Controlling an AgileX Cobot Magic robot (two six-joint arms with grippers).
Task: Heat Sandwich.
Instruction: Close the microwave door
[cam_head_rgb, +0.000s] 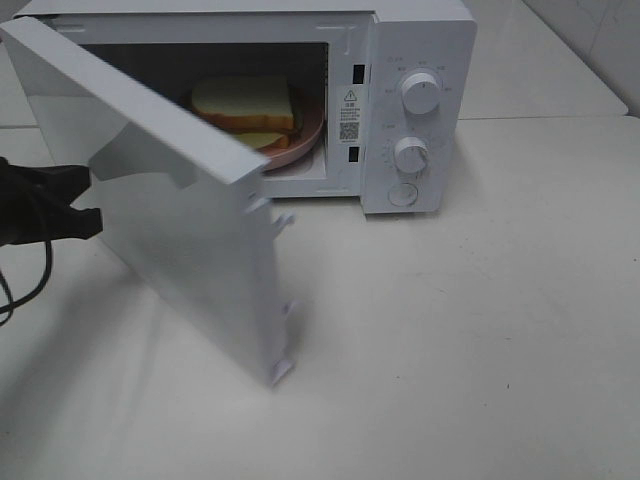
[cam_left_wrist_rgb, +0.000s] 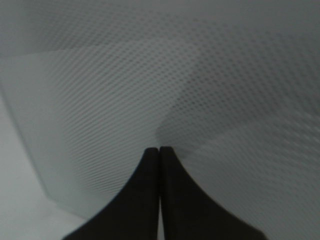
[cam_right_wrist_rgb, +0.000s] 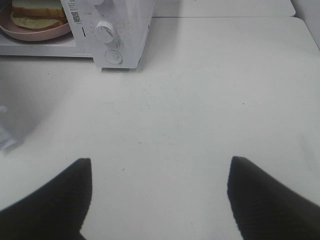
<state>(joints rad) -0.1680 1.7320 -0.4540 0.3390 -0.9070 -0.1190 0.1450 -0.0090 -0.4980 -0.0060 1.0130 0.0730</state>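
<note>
- Microwave door (cam_head_rgb: 190, 230) stands nearest, swung open toward the viewer, its lower corner over the white table (cam_head_rgb: 480, 330).
- Left gripper (cam_left_wrist_rgb: 159, 152) is closed, its two black fingers pressed together with nothing between them.
- Left wrist view shows only the door's dotted mesh panel filling the frame right in front of those fingers; cannot tell if the tips touch it.
- Exterior high view gives what that view lacks: the left gripper sits at the outer face of the door, near the left edge, with a black cable hanging below it.
- Right gripper (cam_right_wrist_rgb: 160, 159) is spread wide and empty, over bare table, well apart from the microwave (cam_head_rgb: 420, 40); it is not seen in the exterior high view.
- Sandwich (cam_head_rgb: 243, 103) is inside the microwave cavity, lying on the pink plate (cam_head_rgb: 300, 148), with pale yellow filling showing under the thick bread.
- Right wrist view catches the sandwich and plate too, just at a frame corner, partly cut off.
- Plate holds the sandwich alone and rests on the cavity floor.
- Control panel on the microwave's right side has an upper knob (cam_head_rgb: 421, 93), a lower knob (cam_head_rgb: 410, 156) and a round button (cam_head_rgb: 403, 195) below them.
- QR sticker (cam_head_rgb: 349, 128) sits on the frame between cavity and panel.
</note>
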